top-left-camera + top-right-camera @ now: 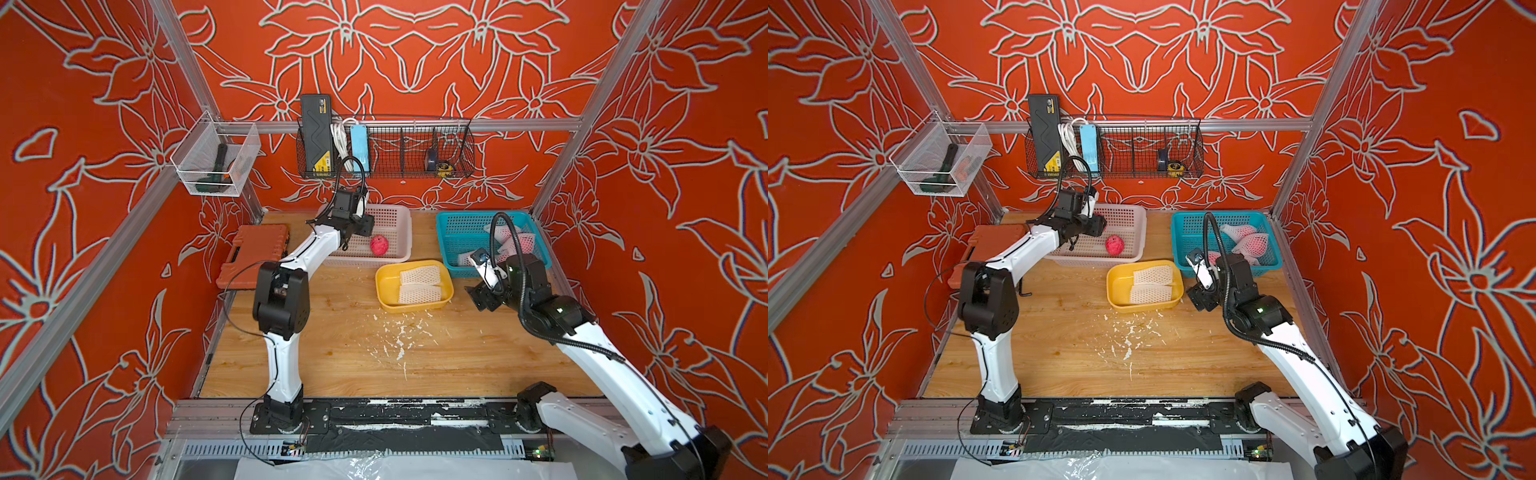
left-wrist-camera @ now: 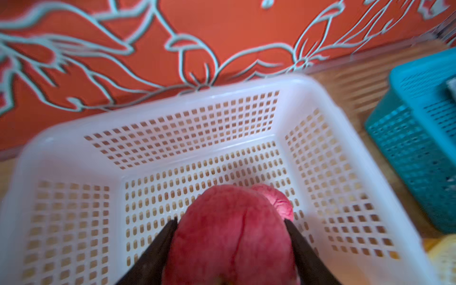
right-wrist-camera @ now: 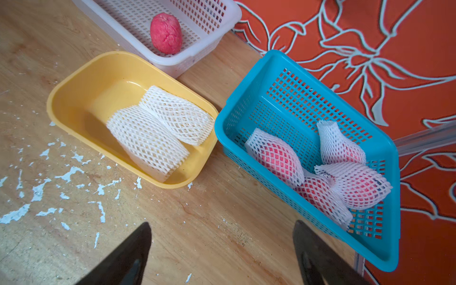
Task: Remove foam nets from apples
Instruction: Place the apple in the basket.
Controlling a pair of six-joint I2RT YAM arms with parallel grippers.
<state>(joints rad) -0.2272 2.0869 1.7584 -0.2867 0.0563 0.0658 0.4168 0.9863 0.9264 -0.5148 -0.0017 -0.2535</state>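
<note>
Gripping a bare apple (image 2: pixel 229 246) across its middle, my left gripper (image 2: pixel 230 222) hangs over the white basket (image 2: pixel 172 104) with its fingers pressed to the fruit's two sides. A second apple (image 2: pixel 276 202), also bare, lies on the basket floor just beyond the held one, so I judge that a straight release could drop one fruit against the other. I would let it go a little to the open side of the basket.

My right gripper (image 3: pixel 223 229) is spread wide and holds nothing, hovering above bare table (image 3: pixel 209 209) between the two nearer containers. In a top view the blue basket (image 1: pixel 1221 214) sits just past it, toward the back wall, and this arm is much the nearer one to it. Inside, the netted apples (image 3: pixel 274 158) lie on their sides in a touching cluster. I count what look like four, their sleeves' long axes pointing different ways. The closest one lies along the basket's near wall, so I expect the wrist must turn to pinch a loose sleeve end.

The yellow tray (image 3: pixel 74 81) holds two empty foam nets (image 3: pixel 148 138), overlapping and flat. White flakes (image 3: pixel 69 172) litter the wood in front.
</note>
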